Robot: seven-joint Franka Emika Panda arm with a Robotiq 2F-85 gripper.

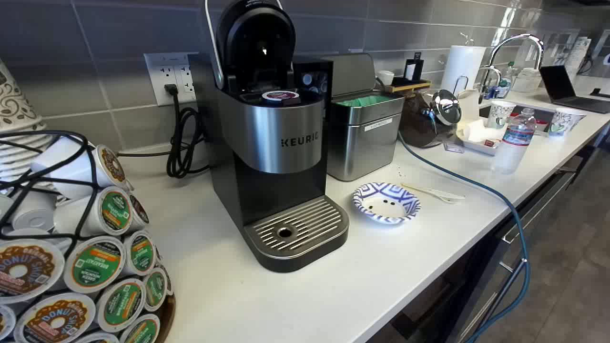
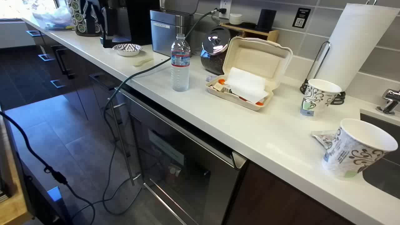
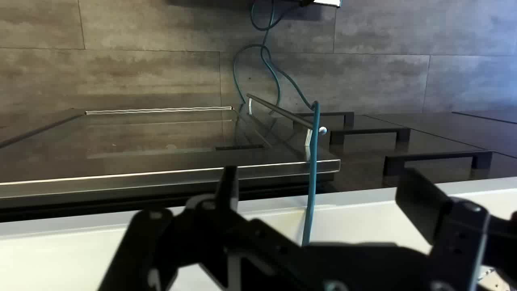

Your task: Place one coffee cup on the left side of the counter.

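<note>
Two white tapered paper cups with a leafy scroll pattern stand upright on the white counter [image 2: 262,134]. One cup [image 2: 353,153] is by the sink near the front edge; the other cup [image 2: 317,98] stands in front of the paper towel roll. Both also show at the far right in an exterior view, as a cup [image 1: 500,116] and a cup [image 1: 563,123]. My gripper [image 3: 320,182] shows only in the wrist view. Its fingers are spread wide with nothing held, over the counter's front edge [image 3: 351,224]. No cup shows in the wrist view.
A coffee machine [image 1: 281,128] with raised lid stands beside a pod rack [image 1: 90,267], a metal bin [image 1: 364,138] and a patterned bowl [image 1: 400,214]. A bottle [image 2: 180,70] and open takeout box [image 2: 240,97] stand mid-counter. A blue cable [image 3: 313,173] crosses the edge.
</note>
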